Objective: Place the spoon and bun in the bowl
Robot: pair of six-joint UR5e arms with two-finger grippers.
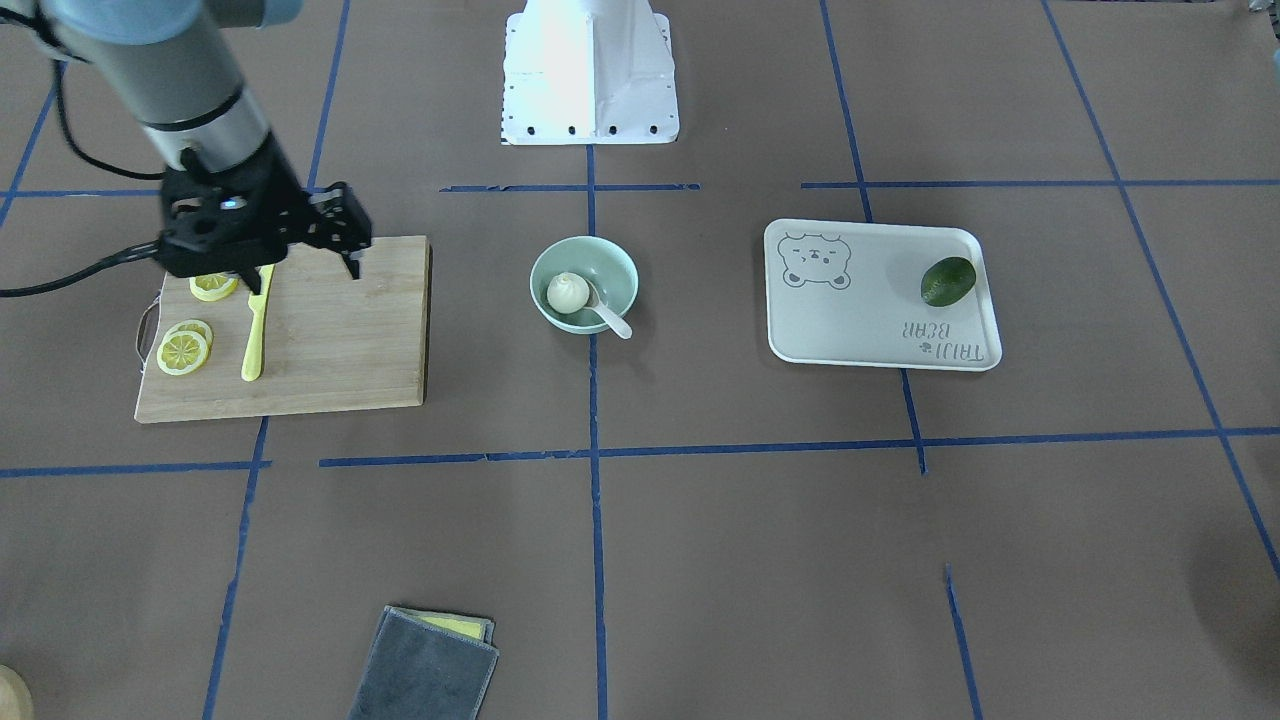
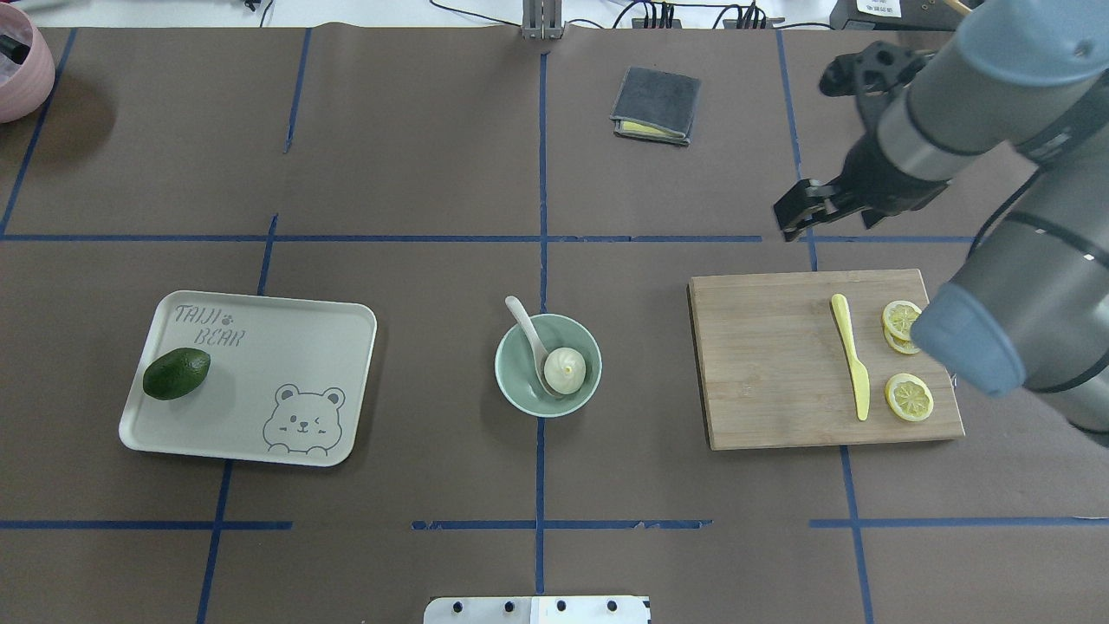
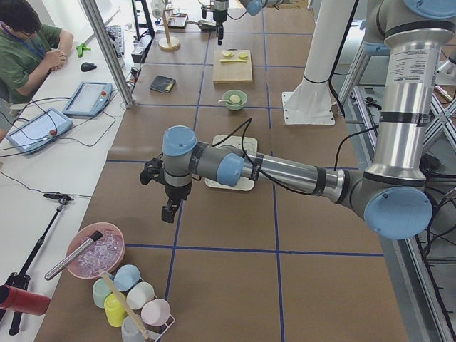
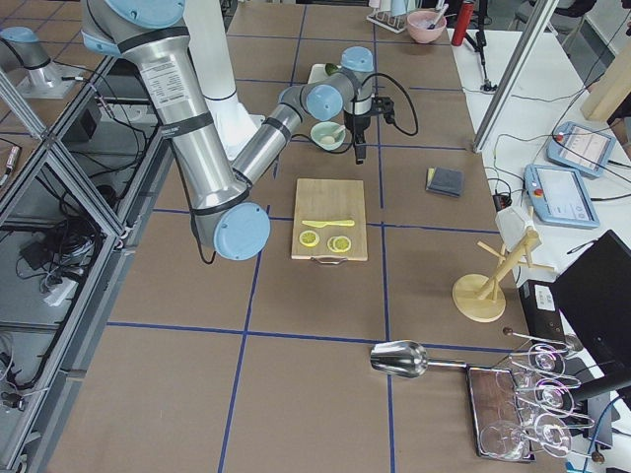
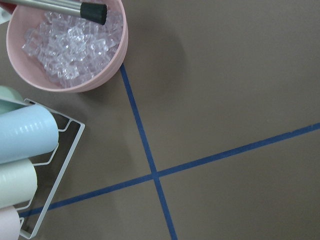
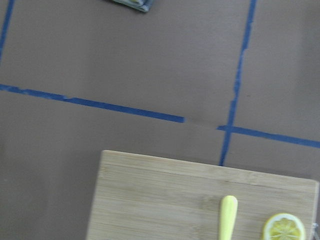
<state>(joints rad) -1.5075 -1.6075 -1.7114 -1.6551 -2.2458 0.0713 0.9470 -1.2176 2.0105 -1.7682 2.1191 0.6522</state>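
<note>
Hanging over the cutting board [image 2: 762, 364], 3 o'clock from the bowl [image 2: 514, 371], your right gripper [image 2: 806, 156] is holding nothing, jaws wide apart; the left gripper [image 3: 169, 210]: also empty and wide open.

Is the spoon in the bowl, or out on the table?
In. The spoon has its scoop down inside the bowl beside the bun, and its handle leans out over the rim.
</note>
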